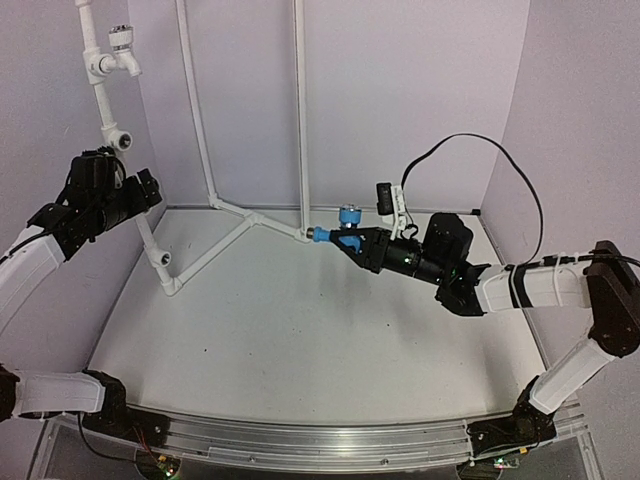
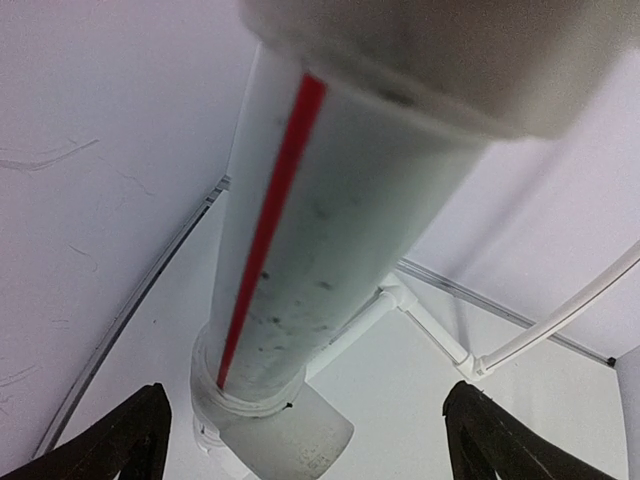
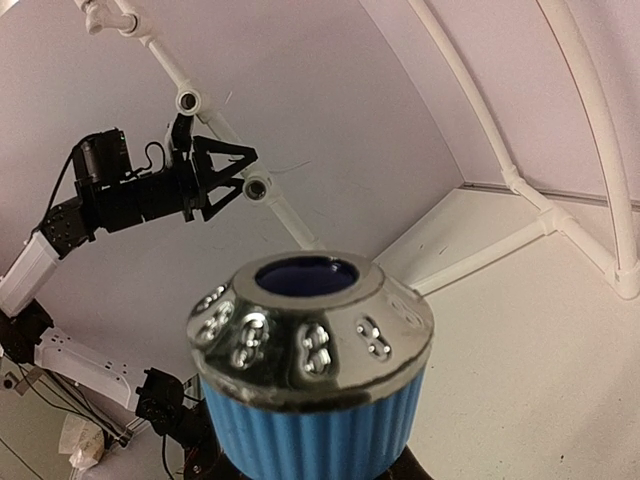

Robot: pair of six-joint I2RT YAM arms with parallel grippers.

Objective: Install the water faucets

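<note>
The right fingers (image 1: pixel 368 243) are pinching the blue faucet (image 1: pixel 346 226), holding its end against a joint of the pipe frame (image 1: pixel 205 150) near the far edge of the bench (image 1: pixel 300 340). The left fingers (image 2: pixel 128 442) are hanging spread around a frame tube above the left edge. The white faucet (image 1: pixel 121 48) is sitting high on that tube.

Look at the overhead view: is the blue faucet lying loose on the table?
No, the right tool is shut on the blue faucet, holding it by the white pipe frame.
</note>
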